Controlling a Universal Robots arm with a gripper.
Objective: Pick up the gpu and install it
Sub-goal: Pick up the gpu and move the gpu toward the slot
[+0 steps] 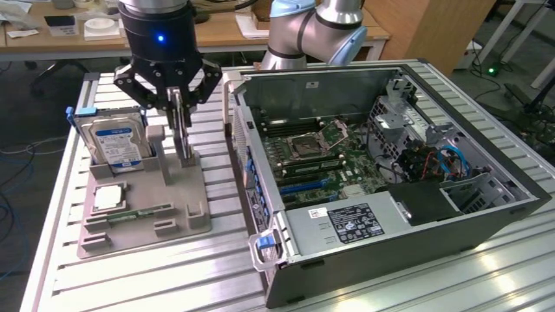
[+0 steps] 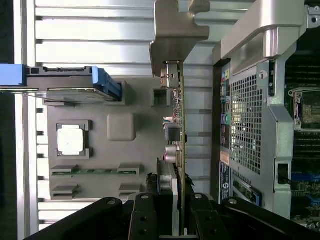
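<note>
Gripper (image 1: 178,107) (image 2: 175,186) stands straight down over the tray (image 1: 165,195) (image 2: 135,145), its jaws clenched on the top edge of the gpu (image 1: 184,140) (image 2: 178,125). The gpu stands upright on its long edge, thin and dark. Its lower end is at the holder on the tray's edge nearest the case (image 1: 390,162) (image 2: 260,115); whether it has left that holder I cannot tell. In the wrist view the card is seen edge-on, running out from between the jaws to its pale bracket (image 2: 175,30).

Beside it, at the tray's far corner on the exterior view's left, the hard drive (image 1: 117,140) (image 2: 70,80) stands upright in its slot. The CPU (image 1: 108,197) (image 2: 70,139) lies flat in a pocket nearer the front. The memory stick (image 1: 139,212) (image 2: 95,171) lies in a slot just in front of the CPU.

Tray and case sit side by side on the slatted metal table (image 1: 130,279) (image 2: 100,30). The case lies open, its motherboard facing up.
</note>
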